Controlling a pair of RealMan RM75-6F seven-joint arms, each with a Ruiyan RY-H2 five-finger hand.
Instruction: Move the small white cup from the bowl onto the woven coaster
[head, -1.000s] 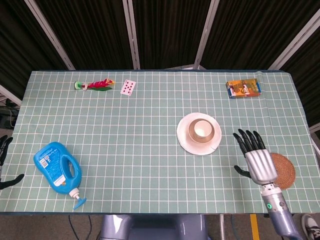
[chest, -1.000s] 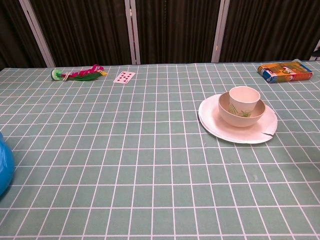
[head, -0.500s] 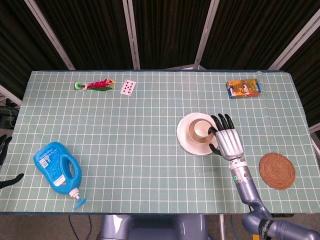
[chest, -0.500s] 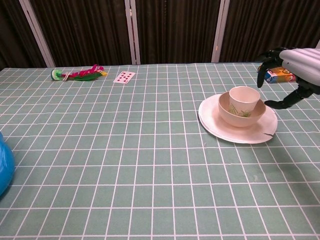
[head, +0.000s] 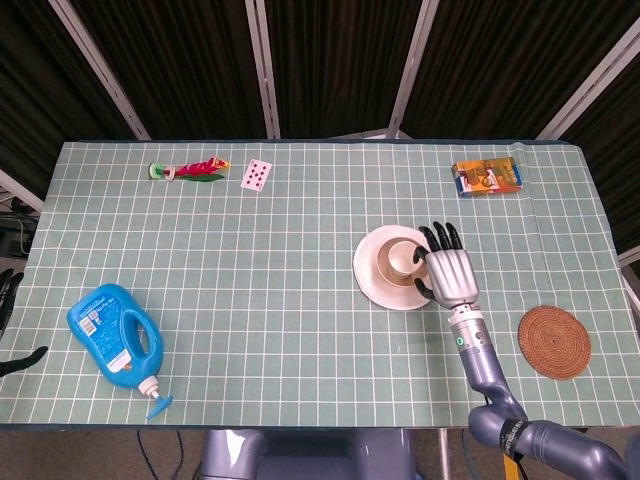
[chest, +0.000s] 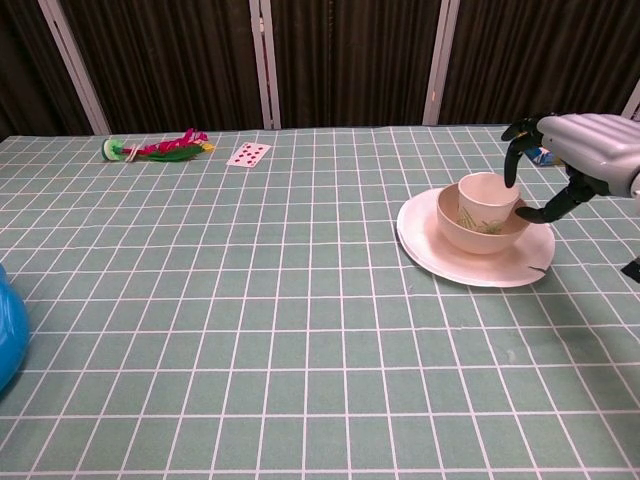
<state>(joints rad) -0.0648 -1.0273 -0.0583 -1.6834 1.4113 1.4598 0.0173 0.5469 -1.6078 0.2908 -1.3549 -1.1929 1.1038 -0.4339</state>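
A small white cup (head: 402, 256) (chest: 487, 199) stands upright in a tan bowl (chest: 482, 231) on a white plate (head: 375, 285) (chest: 440, 255), right of the table's middle. My right hand (head: 448, 270) (chest: 572, 154) is just right of the cup, fingers closing on its rim. The round woven coaster (head: 554, 341) lies near the table's right front edge, out of the chest view. Of my left hand (head: 8, 300) only dark fingertips show at the far left edge.
A blue detergent bottle (head: 114, 337) lies at front left. A pink and green toy (head: 189, 170), a playing card (head: 256, 174) and an orange box (head: 486, 177) lie along the far edge. A green grid cloth (head: 250, 270) covers the table.
My right hand moved from beside the coaster down and left to the plate, and now sits close against the cup's right side. The cup has not moved.
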